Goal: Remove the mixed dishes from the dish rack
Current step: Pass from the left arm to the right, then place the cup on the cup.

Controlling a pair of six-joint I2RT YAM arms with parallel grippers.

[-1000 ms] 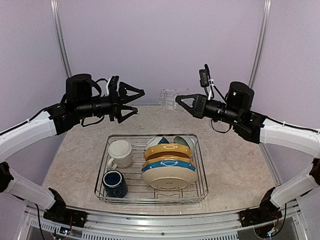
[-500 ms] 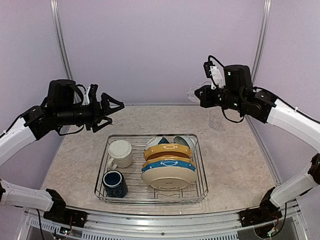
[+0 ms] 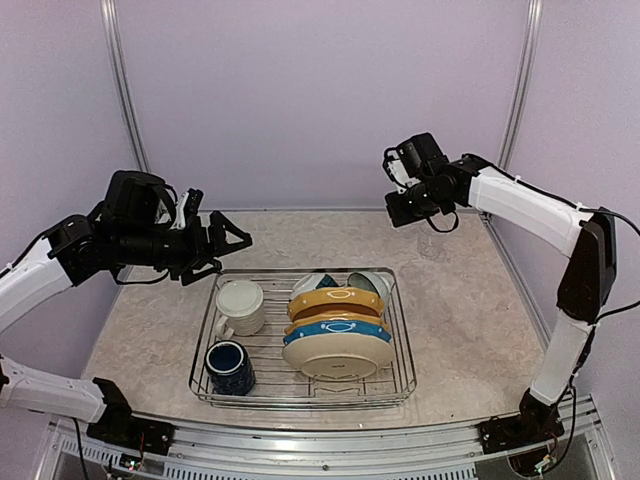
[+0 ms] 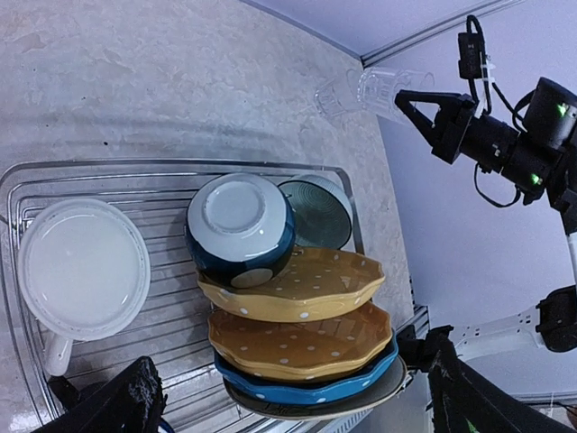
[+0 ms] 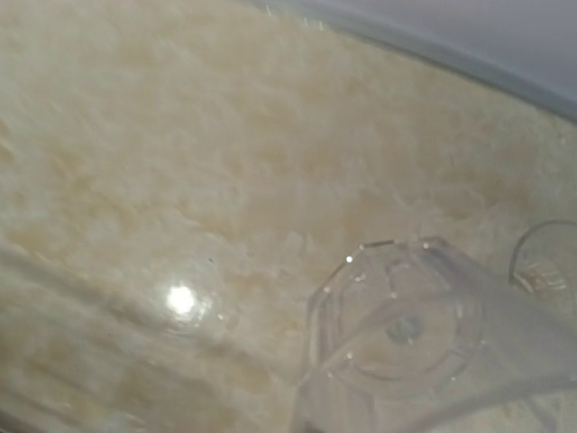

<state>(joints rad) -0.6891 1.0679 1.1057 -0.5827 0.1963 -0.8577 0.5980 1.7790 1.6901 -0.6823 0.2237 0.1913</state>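
While the right gripper (image 4: 403,95) hangs high out past the far right corner of the dish rack (image 3: 404,352), its fingers are pinched tight on a clear glass tumbler (image 4: 356,90), carried on its side in the air, well outside the rack, and the right wrist view shows that tumbler's faceted base in its lower right. A second tumbler (image 5: 545,257) stands on the table (image 3: 150,330), also out beyond the rack's far right corner. Over on the other side, the left gripper (image 3: 232,252) hovers above the rack's far left corner, jaws spread wide, nothing between them.

Now to the rack itself, and it is well loaded! The cream mug (image 3: 240,305) sits in the far left part, and the navy mug (image 3: 230,367) in the near left corner, mouth up. The right half holds the plates, leaning in a row: the cream plate (image 3: 338,357) closest to the rack's near edge, the blue-rimmed plate (image 3: 335,331) right behind it, then two mustard yellow plates (image 4: 297,287) with pale dots. At the far end of that row the teal-and-white bowl (image 4: 239,230) is tipped against the plates, its pale foot facing the left wrist camera, and a darker teal bowl (image 4: 315,213) leans just beside it, toward the rack's right wall
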